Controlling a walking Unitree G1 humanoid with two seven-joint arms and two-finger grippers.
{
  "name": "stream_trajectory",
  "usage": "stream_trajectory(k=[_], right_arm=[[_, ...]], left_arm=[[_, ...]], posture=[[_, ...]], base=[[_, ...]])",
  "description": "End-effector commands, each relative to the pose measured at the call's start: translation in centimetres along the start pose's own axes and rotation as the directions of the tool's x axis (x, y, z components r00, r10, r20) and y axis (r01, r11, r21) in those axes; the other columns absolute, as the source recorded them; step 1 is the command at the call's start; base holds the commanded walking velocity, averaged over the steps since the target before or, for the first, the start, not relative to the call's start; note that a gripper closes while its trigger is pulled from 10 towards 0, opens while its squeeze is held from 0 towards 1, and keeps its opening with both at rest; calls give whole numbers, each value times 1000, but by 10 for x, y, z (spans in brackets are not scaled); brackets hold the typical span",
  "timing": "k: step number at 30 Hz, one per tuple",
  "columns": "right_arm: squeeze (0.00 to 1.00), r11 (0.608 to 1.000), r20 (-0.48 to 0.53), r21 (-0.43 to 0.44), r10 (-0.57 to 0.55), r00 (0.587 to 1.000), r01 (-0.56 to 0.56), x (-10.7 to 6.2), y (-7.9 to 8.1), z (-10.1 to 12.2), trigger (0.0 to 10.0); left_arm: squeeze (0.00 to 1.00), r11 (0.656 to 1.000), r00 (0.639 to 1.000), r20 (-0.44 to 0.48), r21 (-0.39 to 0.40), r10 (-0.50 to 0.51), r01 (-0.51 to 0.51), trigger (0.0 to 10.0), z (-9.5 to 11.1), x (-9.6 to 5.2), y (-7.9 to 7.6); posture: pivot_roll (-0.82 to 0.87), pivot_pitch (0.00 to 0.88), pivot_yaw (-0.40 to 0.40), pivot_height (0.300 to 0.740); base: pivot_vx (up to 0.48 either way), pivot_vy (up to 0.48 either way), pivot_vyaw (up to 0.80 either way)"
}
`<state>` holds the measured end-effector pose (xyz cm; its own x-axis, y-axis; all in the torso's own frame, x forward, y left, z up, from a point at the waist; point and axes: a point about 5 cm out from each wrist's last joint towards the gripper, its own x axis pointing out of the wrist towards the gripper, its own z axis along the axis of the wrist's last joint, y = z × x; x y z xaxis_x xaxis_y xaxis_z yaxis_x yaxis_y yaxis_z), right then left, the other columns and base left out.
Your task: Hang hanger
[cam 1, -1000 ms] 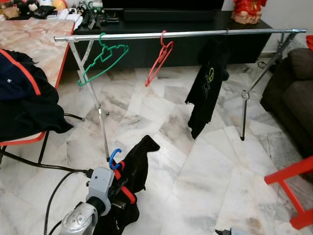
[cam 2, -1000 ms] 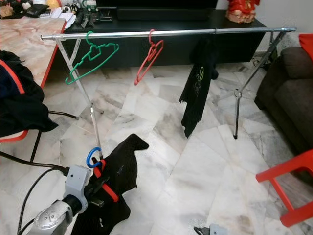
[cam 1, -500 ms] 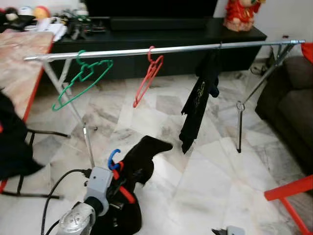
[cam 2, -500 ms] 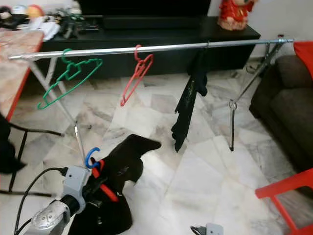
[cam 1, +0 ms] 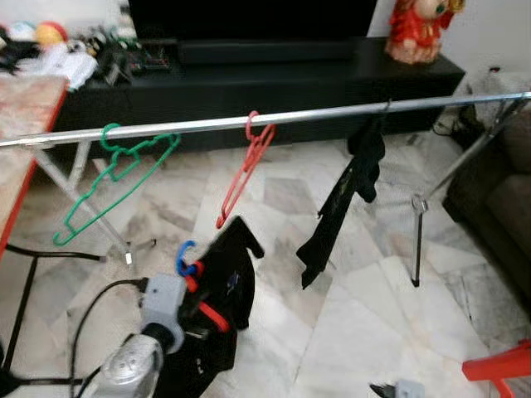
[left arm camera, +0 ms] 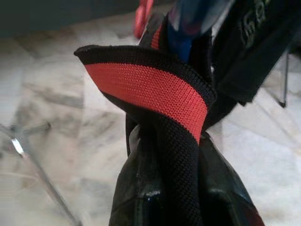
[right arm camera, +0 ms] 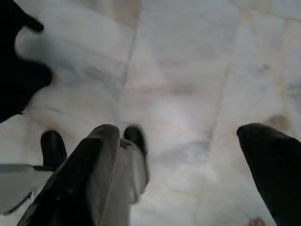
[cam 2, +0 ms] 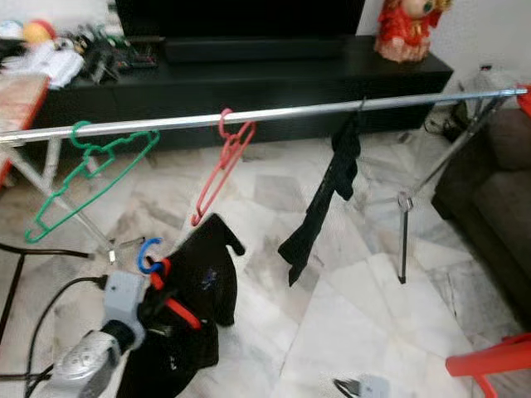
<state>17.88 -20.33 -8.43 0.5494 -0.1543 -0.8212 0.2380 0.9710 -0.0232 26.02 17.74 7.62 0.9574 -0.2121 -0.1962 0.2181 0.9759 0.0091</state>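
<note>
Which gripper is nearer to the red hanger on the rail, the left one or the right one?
Left. The left gripper, holding a black garment on a blue-hooked hanger, is just below the red hanger. The right gripper hangs low, far right.

Hanger (cam 1: 187, 259): blue hook, upright, black garment with red trim draped on it.
Place: below the rail (cam 1: 249, 120), apart.

Two bare hangers (cam 1: 116, 186), two black garments (cam 1: 344, 199), one rail (cam 1: 315, 114)
</note>
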Motion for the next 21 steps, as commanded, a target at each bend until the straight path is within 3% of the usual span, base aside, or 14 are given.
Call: stream_trajectory(k=[1, 4, 21], right_arm=[[0, 999, -42, 4, -32, 999, 32, -2, -11, -13, 10000], [0, 1000, -40, 6, -28, 999, 28, -2, -10, -13, 10000], [0, 999, -39, -31, -17, 999, 15, -2, -9, -13, 10000]], left_arm=[[0, 1000, 1000, 4, -12, 16, -16, 10000, -2, -2, 0], [0, 999, 999, 14, -13, 39, -39, 10000, 0, -1, 3], [0, 999, 999, 1, -9, 41, -41, 10000, -3, -4, 3]], posture=[[-17, 212, -33, 740], [-17, 213, -32, 740], [-24, 210, -29, 740]], base=[[0, 0, 0], [0, 0, 0], [0, -413, 0]])
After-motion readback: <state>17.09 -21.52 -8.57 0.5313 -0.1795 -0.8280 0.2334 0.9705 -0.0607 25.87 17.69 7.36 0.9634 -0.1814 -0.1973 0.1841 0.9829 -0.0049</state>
